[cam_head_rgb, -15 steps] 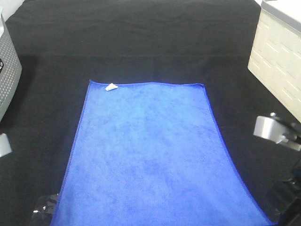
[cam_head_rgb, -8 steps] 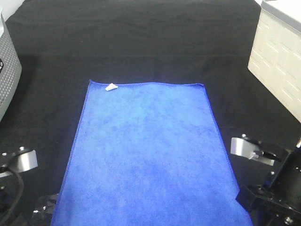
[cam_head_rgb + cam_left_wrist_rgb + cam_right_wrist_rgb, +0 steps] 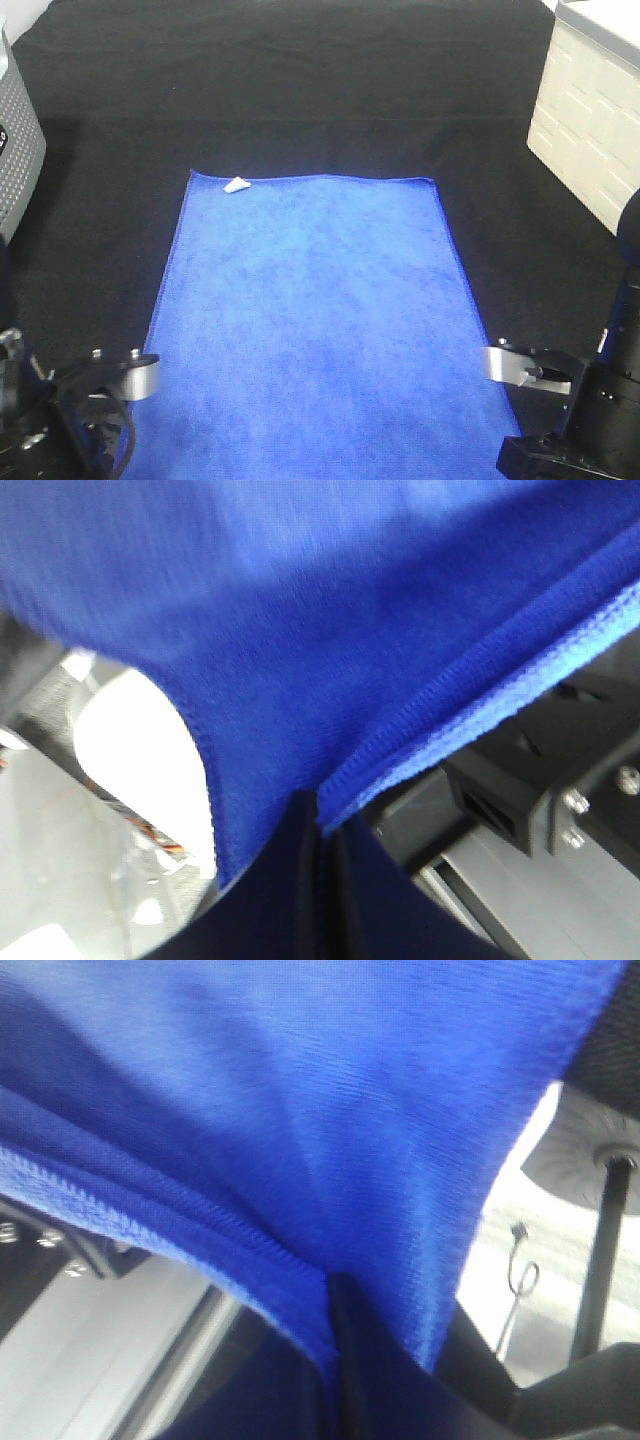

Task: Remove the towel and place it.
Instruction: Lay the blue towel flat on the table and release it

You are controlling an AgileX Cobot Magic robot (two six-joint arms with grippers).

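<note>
The left tool [image 3: 322, 820] is seen with its jaws pressed together, and a stitched edge of the towel [image 3: 260, 630] is pinched between them. Within the last second the left arm [image 3: 35, 430] has been lowered with the towel's near left corner.

Between the arms, the towel is spread flat on the black surface [image 3: 300, 90]. Its far edge and white tag [image 3: 236, 185] are found where they were a second ago, so the far part is already laid down. Only the near edge, taken up in the wrist views, is raised off the surface.

The right arm [image 3: 605, 400] has likewise been lowered with the near right corner. The right tool [image 3: 340, 1295] is clamped shut as well, with a fold of towel and its hem caught in the jaws.

With both near corners judged to be gripped, the grasp appears complete. The removal itself is judged already done, and the towel is being laid down; its near edge can next be let go.
</note>
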